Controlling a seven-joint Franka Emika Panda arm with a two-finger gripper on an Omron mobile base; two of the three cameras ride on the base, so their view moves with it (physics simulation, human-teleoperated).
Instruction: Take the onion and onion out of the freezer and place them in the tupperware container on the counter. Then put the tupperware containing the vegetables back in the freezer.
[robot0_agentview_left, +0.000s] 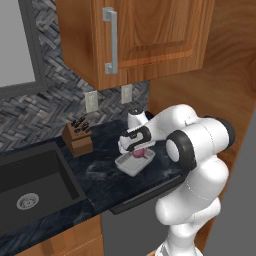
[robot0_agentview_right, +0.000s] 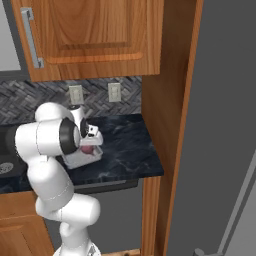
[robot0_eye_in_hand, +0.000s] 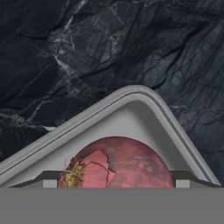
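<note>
1. Hovering just above the tupperware container (robot0_agentview_left: 134, 164), the gripper (robot0_agentview_left: 136, 146) points down over a maroon onion (robot0_eye_in_hand: 118, 164) that lies inside the container, in one corner.
2. The fingers (robot0_eye_in_hand: 183, 183) stand spread wide on either side of that onion, and they press against its sides, so I judge it still pinched rather than released.
3. The container sits on the dark marbled counter (robot0_agentview_left: 100, 175), near its front edge, between the knife block (robot0_agentview_left: 77, 136) and the wooden side panel; the sink (robot0_agentview_left: 30, 185) lies further left.
4. Progress, as I judge it: one onion is in the container. A second onion cannot be made out there, so it probably remains to be fetched.
5. Left to do after that: carry the loaded container to the freezer.
</note>
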